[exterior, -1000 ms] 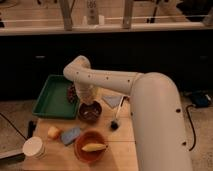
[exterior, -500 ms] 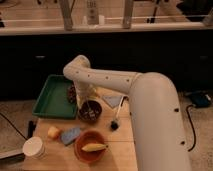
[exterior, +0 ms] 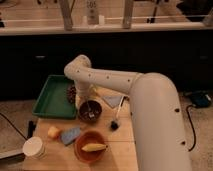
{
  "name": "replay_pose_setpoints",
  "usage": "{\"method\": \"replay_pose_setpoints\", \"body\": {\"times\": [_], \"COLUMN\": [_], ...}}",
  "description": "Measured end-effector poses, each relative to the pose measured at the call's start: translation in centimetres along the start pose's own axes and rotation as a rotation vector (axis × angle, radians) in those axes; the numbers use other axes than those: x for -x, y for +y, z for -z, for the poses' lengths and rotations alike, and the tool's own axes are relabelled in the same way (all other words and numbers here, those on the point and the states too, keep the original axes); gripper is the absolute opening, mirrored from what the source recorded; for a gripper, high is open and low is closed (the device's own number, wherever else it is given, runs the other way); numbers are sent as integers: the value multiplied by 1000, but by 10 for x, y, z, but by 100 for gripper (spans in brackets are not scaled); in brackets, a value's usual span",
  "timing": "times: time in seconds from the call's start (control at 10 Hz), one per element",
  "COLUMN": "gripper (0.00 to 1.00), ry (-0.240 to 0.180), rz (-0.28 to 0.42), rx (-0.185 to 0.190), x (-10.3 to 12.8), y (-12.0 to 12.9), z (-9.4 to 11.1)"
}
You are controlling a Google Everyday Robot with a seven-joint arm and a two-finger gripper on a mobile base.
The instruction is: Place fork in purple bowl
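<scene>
The purple bowl (exterior: 98,108) stands on the wooden table just right of the green tray. A thin pale fork (exterior: 90,113) lies inside it, roughly upright in the view. My gripper (exterior: 84,99) hangs at the end of the white arm, right over the bowl's back-left rim and close above the fork's upper end. The arm hides how the gripper meets the fork.
A green tray (exterior: 54,98) lies at the left, with a dark brownish object (exterior: 72,93) at its right edge. In front are an orange bowl (exterior: 81,148) holding a banana (exterior: 94,147), a blue sponge (exterior: 70,135), a yellow piece (exterior: 53,132) and a white cup (exterior: 34,148). A stick with a dark round end (exterior: 115,124) lies to the right.
Almost nothing has moved. The gripper stays over the purple bowl, and the pale fork shows a little more plainly inside the bowl now.
</scene>
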State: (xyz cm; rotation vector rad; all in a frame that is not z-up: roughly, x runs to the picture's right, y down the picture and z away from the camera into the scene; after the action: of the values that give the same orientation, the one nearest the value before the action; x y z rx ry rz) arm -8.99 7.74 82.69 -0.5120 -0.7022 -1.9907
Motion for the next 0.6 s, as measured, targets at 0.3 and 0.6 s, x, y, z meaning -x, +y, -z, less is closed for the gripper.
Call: {"method": "replay_pose_setpoints", "body": {"times": [0.3, 0.6], "gripper": [80, 80], "ry": [13, 10], "rz": [7, 8], "rx": [-13, -13], "x": [-2, -1], "y": [0, -1], "z": [1, -1]}}
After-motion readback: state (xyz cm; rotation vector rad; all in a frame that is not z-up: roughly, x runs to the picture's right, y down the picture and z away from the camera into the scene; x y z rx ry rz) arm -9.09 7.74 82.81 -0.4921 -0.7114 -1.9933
